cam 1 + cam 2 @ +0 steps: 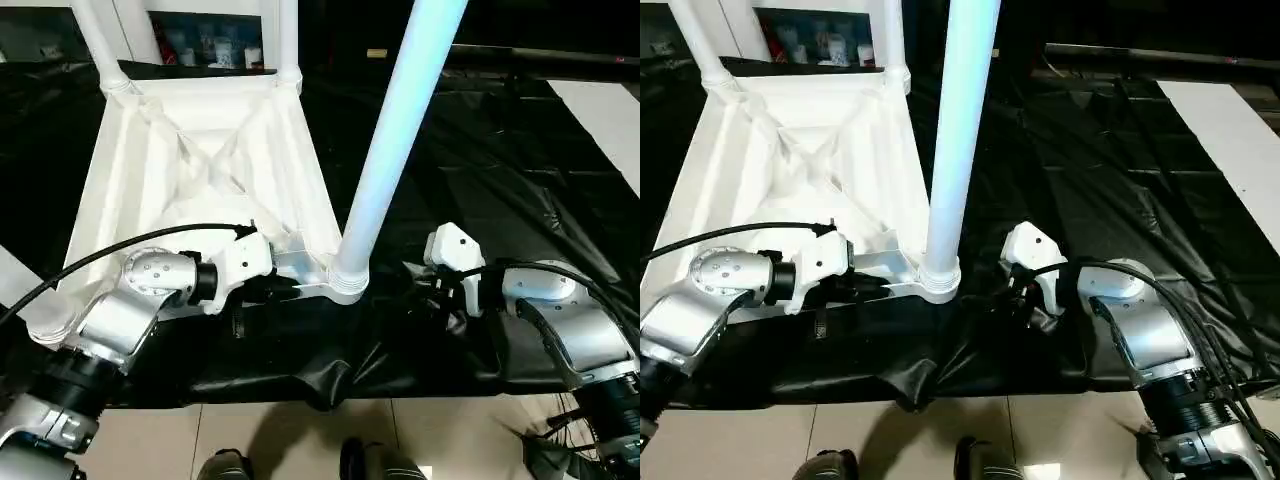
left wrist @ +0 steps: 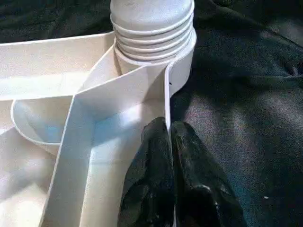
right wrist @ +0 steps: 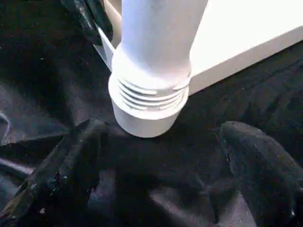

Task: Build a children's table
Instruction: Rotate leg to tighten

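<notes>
Left hand (image 2: 170,142) pinching table (image 1: 200,150) rim (near edge) — right hand (image 3: 161,161) spread, low

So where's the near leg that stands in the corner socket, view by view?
Left eye: near leg rises from just below centre toward the top.
Right eye: near leg, just left of centre.
Left wrist: its threaded base at top centre.
Right wrist: top centre.
Shared landmark: corner socket.
</notes>
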### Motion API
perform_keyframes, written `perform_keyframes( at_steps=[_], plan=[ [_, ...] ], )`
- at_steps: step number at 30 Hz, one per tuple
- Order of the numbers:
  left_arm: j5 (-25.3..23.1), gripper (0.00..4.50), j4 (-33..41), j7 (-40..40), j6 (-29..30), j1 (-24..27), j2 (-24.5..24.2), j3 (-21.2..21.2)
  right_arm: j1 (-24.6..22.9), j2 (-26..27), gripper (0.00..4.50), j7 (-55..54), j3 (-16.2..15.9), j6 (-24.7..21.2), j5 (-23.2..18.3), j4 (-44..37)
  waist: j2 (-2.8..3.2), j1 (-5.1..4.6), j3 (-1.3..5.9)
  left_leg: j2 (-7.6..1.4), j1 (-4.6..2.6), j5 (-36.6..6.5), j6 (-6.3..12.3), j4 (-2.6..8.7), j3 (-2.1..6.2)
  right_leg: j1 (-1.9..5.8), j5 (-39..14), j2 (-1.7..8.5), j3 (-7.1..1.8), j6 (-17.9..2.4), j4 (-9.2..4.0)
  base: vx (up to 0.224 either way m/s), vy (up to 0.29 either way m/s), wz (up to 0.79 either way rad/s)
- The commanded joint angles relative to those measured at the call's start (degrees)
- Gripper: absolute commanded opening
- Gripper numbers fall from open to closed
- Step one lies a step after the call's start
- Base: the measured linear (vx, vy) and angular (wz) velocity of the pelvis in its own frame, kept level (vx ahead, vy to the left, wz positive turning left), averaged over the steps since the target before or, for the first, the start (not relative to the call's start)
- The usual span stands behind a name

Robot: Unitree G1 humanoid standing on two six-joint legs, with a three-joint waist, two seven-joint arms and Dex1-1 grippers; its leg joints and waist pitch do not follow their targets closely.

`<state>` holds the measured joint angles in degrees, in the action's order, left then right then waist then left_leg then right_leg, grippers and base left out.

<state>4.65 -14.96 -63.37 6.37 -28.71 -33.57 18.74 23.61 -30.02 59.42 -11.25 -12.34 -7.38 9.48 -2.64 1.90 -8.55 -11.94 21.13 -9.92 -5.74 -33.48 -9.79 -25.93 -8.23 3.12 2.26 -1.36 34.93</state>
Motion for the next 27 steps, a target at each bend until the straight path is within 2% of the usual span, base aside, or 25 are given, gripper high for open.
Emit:
perform_keyframes(
  at_steps=[1,5,6,8,12,16,24,25,27],
  plan=[
    [-1.9,0.02,-1.6,-1.0,0.8,0.9,-1.0,2.2,-0.5,-0.6,4.16,0.3,1.3,-0.4,-1.5,-0.9,0.45,0.25,3.92,-0.39,-0.11,-14.2,2.47,3.92,-0.03,3.75,-24.7,3.16,-2.32,-7.6,-5.15,0.0,0.0,0.0],
    [-2.3,0.02,-1.7,-3.9,1.6,1.2,-1.7,3.3,-0.7,0.5,4.16,1.9,2.2,-1.9,-4.8,-2.0,0.59,0.23,4.01,-0.44,-0.11,-13.4,2.93,3.89,-0.15,3.88,-20.2,3.0,-2.36,-9.4,-4.76,0.0,0.0,0.0],
    [-2.4,0.0,-1.6,-4.4,1.5,1.4,-1.8,3.6,-0.8,0.6,4.43,2.1,2.2,-2.4,-5.3,-2.3,0.59,0.21,4.03,-0.49,-0.09,-13.2,3.0,3.9,-0.14,3.91,-19.6,3.08,-2.38,-9.7,-4.69,0.0,0.0,0.0],
    [-2.1,0.0,-1.1,-4.8,1.9,1.9,-1.4,3.7,-0.8,1.6,4.5,1.7,1.3,-2.7,-4.8,-2.3,0.54,0.15,3.93,-0.44,-0.1,-13.1,2.89,3.91,-0.22,3.89,-18.9,3.04,-2.38,-10.2,-4.67,0.0,0.0,0.0],
    [-2.0,0.0,-0.6,-4.7,2.0,2.2,-0.9,3.9,0.1,3.6,4.5,-0.6,0.5,-1.1,-3.2,-1.1,0.49,0.18,3.83,-0.44,-0.14,-13.1,2.41,4.04,-0.22,3.82,-21.1,3.23,-2.39,-9.5,-4.87,0.0,0.0,0.0],
    [-2.4,0.0,-0.9,-3.8,1.9,1.9,-0.1,3.7,1.6,5.4,4.5,-1.3,-1.3,-0.6,-2.6,1.0,0.48,0.08,3.86,-0.48,-0.22,-13.1,2.19,4.08,-0.24,3.77,-20.4,3.17,-2.39,-9.8,-4.75,0.0,0.0,0.0],
    [-2.6,0.0,-1.1,-4.1,2.2,1.7,0.3,3.5,4.4,9.2,4.5,-3.5,-1.5,-0.4,-1.8,5.4,0.62,0.15,4.12,-0.53,-0.25,-12.3,1.98,4.07,-0.31,3.92,-17.7,3.31,-2.46,-10.9,-4.45,0.0,0.0,0.0],
    [-2.6,0.0,-1.1,-4.2,2.2,1.7,0.3,3.5,4.4,9.3,4.24,-3.5,-1.5,-0.3,-1.8,5.5,0.63,0.16,4.11,-0.55,-0.24,-12.2,1.93,4.08,-0.3,3.94,-17.5,3.3,-2.47,-10.9,-4.41,0.0,0.0,0.0],
    [-2.7,0.0,-1.0,-4.2,2.3,1.7,0.3,3.6,4.7,9.4,4.17,-3.4,-1.9,0.0,-1.8,6.0,0.55,0.2,4.11,-0.55,-0.25,-12.2,1.92,4.1,-0.3,3.98,-17.3,3.3,-2.49,-10.9,-4.36,0.0,0.0,0.0]
  ],
)
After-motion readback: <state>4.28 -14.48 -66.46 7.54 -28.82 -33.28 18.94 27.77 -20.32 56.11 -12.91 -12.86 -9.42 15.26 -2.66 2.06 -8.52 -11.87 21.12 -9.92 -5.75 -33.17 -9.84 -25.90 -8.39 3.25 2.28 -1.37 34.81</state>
